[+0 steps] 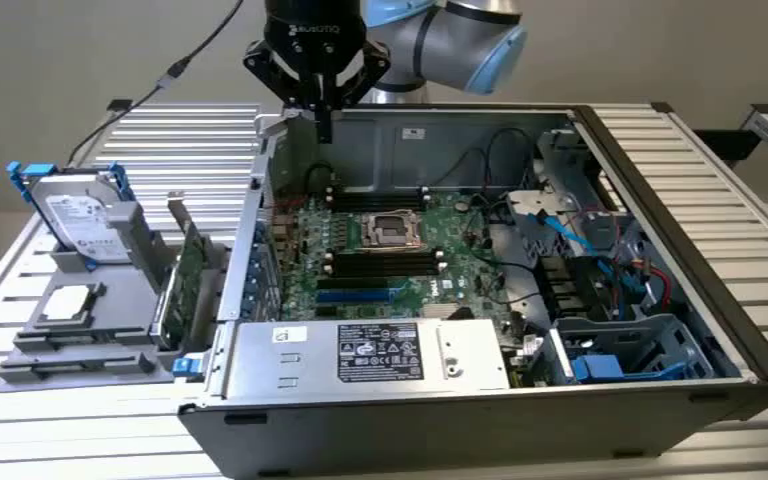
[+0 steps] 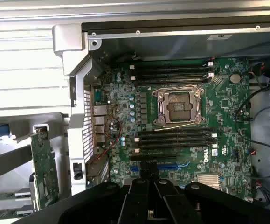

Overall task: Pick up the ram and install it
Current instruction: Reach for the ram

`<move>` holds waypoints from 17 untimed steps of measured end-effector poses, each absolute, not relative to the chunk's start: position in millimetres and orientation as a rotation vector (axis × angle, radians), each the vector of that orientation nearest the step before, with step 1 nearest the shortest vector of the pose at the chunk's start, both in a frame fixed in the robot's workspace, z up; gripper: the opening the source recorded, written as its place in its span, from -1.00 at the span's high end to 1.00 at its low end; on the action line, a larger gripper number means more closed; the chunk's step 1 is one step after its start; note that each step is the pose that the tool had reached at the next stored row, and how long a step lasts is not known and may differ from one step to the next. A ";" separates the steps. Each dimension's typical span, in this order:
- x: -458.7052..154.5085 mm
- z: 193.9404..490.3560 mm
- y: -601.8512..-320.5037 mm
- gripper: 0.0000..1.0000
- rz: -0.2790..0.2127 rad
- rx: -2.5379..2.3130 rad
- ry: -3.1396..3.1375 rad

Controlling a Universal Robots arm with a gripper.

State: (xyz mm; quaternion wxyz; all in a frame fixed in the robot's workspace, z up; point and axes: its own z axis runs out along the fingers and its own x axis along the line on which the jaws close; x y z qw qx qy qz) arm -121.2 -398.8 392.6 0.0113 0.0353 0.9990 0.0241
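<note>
Clearly, the pick-up step is not yet done: the tool is held clenched on nothing above the open computer case, the ram seems to be stood in the grey holder beside it, and the tool must be opened first.

The arm comes in from the back, its blue-capped joints folded up high. The wrist is turned so the black claw hangs pointing straight down. Its two fingers are pressed together, tips meeting in one narrow point.
</note>
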 end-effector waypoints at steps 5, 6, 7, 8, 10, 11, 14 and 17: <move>-121.2 392.6 -398.8 0.79 0.075 0.110 3.116; -121.2 392.6 -398.8 0.79 0.075 0.110 3.116; -121.2 392.6 -398.8 0.79 0.075 0.110 3.116; -121.2 392.6 -398.8 0.79 0.075 0.110 3.116; -121.2 392.6 -398.8 0.79 0.075 0.110 3.116; -121.2 392.6 -398.8 0.79 0.075 0.110 3.116; -123.2 392.6 -399.0 0.79 0.075 0.111 3.116; -136.5 392.6 -400.5 0.79 0.075 0.110 3.116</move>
